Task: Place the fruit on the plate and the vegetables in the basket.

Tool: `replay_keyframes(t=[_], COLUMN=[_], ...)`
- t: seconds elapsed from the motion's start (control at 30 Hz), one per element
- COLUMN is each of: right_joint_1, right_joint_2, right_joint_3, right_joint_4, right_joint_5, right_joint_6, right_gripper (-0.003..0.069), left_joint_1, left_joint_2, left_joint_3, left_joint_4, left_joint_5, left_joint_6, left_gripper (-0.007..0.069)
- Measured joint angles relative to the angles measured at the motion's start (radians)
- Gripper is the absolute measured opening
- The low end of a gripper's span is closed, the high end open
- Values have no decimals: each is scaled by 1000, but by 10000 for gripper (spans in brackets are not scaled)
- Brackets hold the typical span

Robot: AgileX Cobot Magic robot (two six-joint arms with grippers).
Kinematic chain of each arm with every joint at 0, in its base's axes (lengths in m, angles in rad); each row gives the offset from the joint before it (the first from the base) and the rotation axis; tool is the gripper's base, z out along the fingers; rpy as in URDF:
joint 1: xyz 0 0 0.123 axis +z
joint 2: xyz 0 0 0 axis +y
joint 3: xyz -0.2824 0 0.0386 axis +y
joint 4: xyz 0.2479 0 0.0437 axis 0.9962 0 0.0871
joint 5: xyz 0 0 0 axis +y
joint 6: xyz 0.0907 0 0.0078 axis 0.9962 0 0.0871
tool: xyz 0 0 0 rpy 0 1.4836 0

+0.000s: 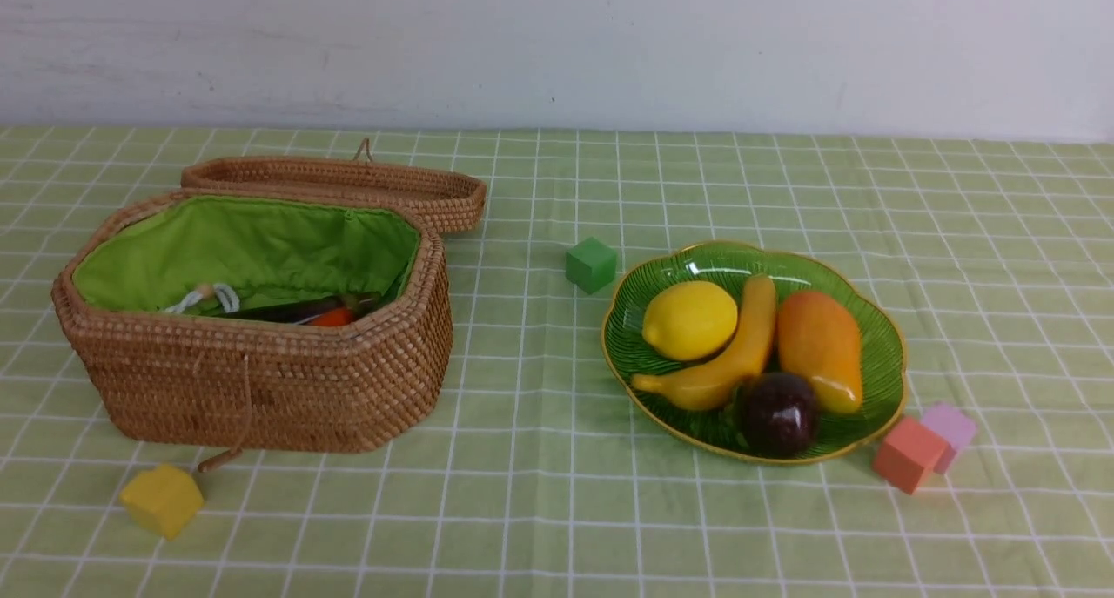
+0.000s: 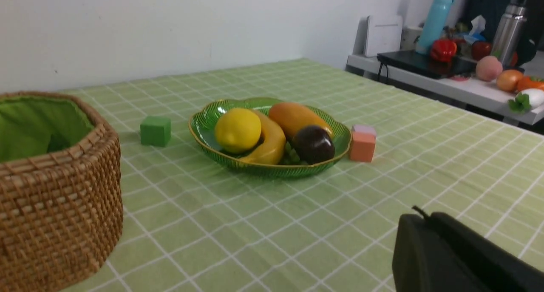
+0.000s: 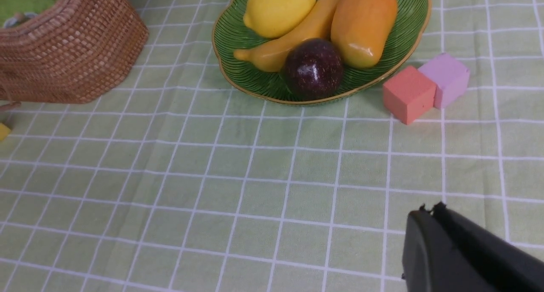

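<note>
Pressed together and empty on both sides: left gripper (image 2: 420, 213) showing only as a dark closed tip low in its wrist view, right gripper (image 3: 429, 209) the same, a black wedge above bare tablecloth (image 1: 540, 502), well short of the dish. Neither arm visible from the front, so apparently pulled back, nothing carried.

On the green glass plate (image 1: 883, 337): lemon (image 1: 689, 319) toward the basket side, banana (image 1: 727, 354) curving across the middle and leaning against the lemon, mango (image 1: 820, 347) lengthwise beside the banana, mangosteen (image 1: 777, 413) tucked at the near rim, touching banana and mango. Packed close, likely because the shallow bowl lets round pieces settle toward the centre.

Inside the wicker basket (image 1: 261, 389): only a sliver of the vegetables above the near wall, a dark glossy shape, probably the eggplant (image 1: 278, 311), and an orange-red patch, likely the carrot (image 1: 332, 318). Gourd hidden, cannot confirm. Lid (image 1: 348, 184) tipped open behind, leaving the green lining (image 1: 261, 250) exposed for dropping things in.

Foam cubes left on the cloth as distractors: green cube (image 1: 591, 264) just beside the plate's far edge, coral cube (image 1: 908, 453) and lilac cube (image 1: 950, 426) touching each other by the near right rim, yellow cube (image 1: 162, 499) in front of the basket.

Judged complete, or nearly so; no fruit or vegetable loose on the cloth.
</note>
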Motion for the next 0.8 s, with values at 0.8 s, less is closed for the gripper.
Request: replay_keyframes(t=[0.8], right_joint_1=[-392], right_joint_2=[-347], right_joint_3=[605], right_joint_4=[-17], right_joint_5=[-498], right_joint_6=[-152], right_gripper=[-17], left_joint_1=[0], left_joint_2=[0], left_joint_3=[5], left_joint_4=[0], left_joint_5=[36], left_joint_6=[0], left_gripper=[-13])
